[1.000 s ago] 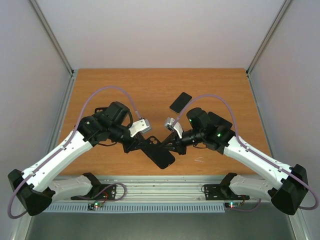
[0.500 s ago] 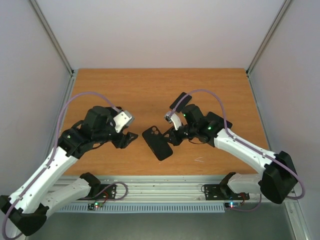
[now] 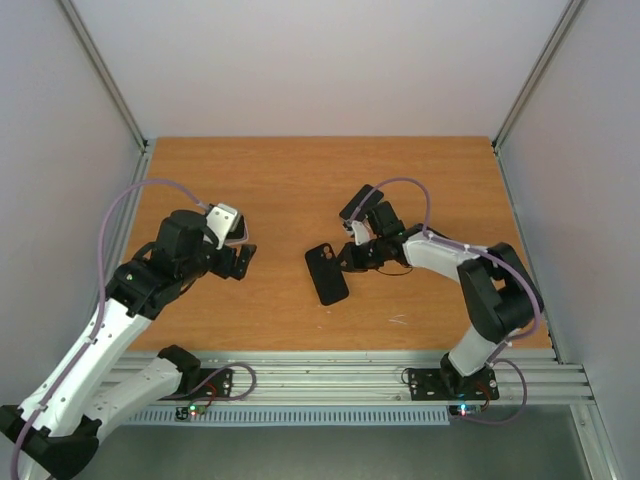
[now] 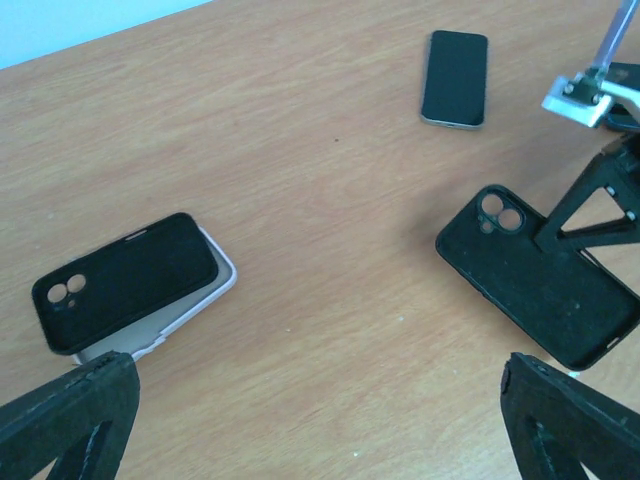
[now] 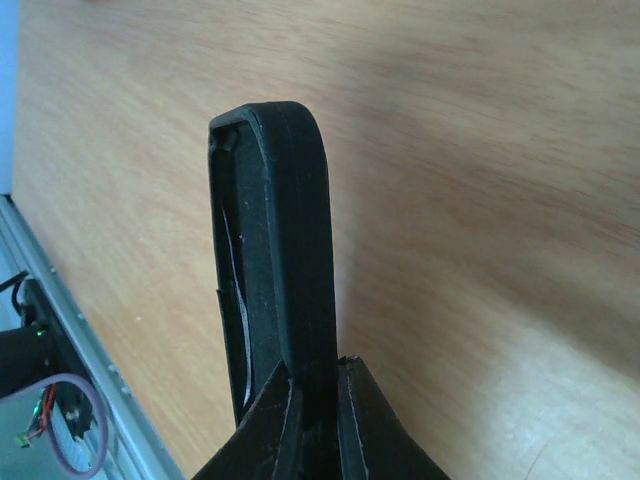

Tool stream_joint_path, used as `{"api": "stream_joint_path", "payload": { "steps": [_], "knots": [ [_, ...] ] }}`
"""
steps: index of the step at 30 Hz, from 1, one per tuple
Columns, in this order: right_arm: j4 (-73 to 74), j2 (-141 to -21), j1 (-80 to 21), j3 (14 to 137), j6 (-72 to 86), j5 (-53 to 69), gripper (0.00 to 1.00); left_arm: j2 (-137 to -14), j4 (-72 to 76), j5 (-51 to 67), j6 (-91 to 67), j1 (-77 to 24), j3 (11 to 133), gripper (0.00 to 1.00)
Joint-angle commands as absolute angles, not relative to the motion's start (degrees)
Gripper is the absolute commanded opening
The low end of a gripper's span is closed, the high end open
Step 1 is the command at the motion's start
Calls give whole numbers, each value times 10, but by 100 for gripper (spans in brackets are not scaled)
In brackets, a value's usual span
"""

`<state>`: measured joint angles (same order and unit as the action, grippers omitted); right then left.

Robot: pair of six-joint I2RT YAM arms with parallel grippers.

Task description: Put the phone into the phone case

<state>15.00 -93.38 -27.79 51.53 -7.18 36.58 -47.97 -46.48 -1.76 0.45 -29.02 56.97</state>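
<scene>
Bright even light, soft shadows; right-wrist close-up slightly blurred.

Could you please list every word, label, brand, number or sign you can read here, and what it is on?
No text can be read anywhere.
The black phone case held by the right hand, the dark phone, the second black case and the wooden table all show plain, unmarked surfaces.
The small boards with lights on the near rail are too small to read.

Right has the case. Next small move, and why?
Probably send the open left end effector toward the bare phone: it holds nothing, the phone lies uncased, and the right end effector is shut on the case at its rim.
</scene>
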Motion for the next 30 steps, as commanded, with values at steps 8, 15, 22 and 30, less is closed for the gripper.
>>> {"api": "stream_joint_path", "payload": {
  "steps": [8, 15, 22, 30],
  "knots": [
    [167, -1036, -256, 572, -60, 358, 13, -471, -449, -22, -25, -245, 568, 99],
    [245, -1001, -256, 597, -68, 303, 35, -455, -447, -28, -25, -239, 568, 99],
    [320, -922, -256, 609, -76, 184, 64, -429, -433, -61, -32, -222, 554, 99],
    [374, -879, -251, 638, -92, -26, 98, -419, -435, -86, -51, -222, 555, 99]
  ]
}}
